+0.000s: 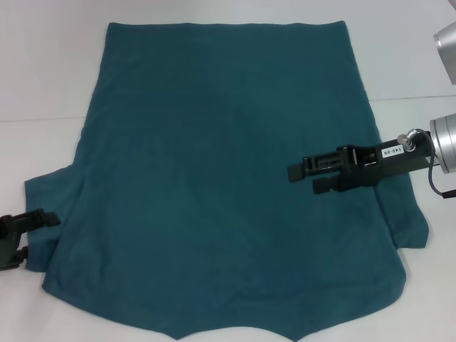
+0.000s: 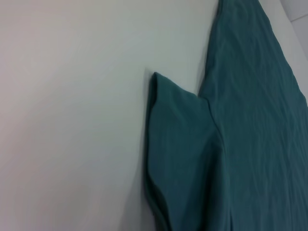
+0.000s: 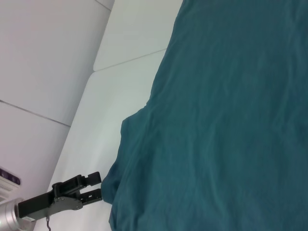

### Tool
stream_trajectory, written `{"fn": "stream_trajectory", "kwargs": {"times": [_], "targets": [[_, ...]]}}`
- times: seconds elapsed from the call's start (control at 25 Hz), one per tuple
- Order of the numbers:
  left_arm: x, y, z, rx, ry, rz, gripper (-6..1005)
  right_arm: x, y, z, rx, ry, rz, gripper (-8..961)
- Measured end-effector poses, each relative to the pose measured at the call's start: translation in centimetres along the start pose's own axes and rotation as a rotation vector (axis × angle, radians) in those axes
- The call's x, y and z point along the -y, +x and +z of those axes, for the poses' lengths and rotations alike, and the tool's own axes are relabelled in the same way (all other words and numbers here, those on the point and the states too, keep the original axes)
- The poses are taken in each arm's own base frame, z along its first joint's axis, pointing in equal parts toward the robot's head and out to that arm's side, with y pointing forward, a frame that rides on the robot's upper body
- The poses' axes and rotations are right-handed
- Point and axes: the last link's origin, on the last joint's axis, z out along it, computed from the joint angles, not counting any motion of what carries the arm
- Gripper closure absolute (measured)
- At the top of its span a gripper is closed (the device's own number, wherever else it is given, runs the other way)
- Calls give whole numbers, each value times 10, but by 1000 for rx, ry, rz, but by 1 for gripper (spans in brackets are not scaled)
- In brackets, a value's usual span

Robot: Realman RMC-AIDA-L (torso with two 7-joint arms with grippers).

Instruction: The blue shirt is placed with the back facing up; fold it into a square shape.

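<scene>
The blue shirt (image 1: 228,178) lies spread flat on the white table (image 1: 43,71), plain back up, hem at the far side and collar at the near edge. My right gripper (image 1: 308,178) hovers open and empty over the shirt's right side, pointing left. My left gripper (image 1: 35,235) is open and empty at the near left, its fingertips at the edge of the left sleeve (image 1: 53,192). The left wrist view shows that sleeve (image 2: 178,144) and the shirt body (image 2: 260,120). The right wrist view shows the shirt (image 3: 231,120) and the left gripper (image 3: 91,186) beside the sleeve.
My right arm's silver joints (image 1: 445,142) reach in from the right edge. The right sleeve (image 1: 410,221) sticks out below that arm. Bare white table (image 2: 72,120) surrounds the shirt on the left and far sides.
</scene>
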Motion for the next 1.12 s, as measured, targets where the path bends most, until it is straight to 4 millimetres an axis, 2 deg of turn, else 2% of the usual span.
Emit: {"fn": "stream_trajectory", "kwargs": {"times": [0.28, 0.48, 0.92, 1.12], "targets": [[-1, 2, -2, -14, -14, -12, 230, 0, 0, 0, 4, -3, 1, 44], [0, 2, -2, -6, -6, -6, 428, 0, 0, 0, 5, -5, 2, 45], [0, 1, -1, 17, 16, 15, 662, 0, 1, -1, 6, -6, 5, 47], [-1, 2, -2, 17, 15, 16, 856, 1, 1, -1, 6, -6, 6, 48]]}}
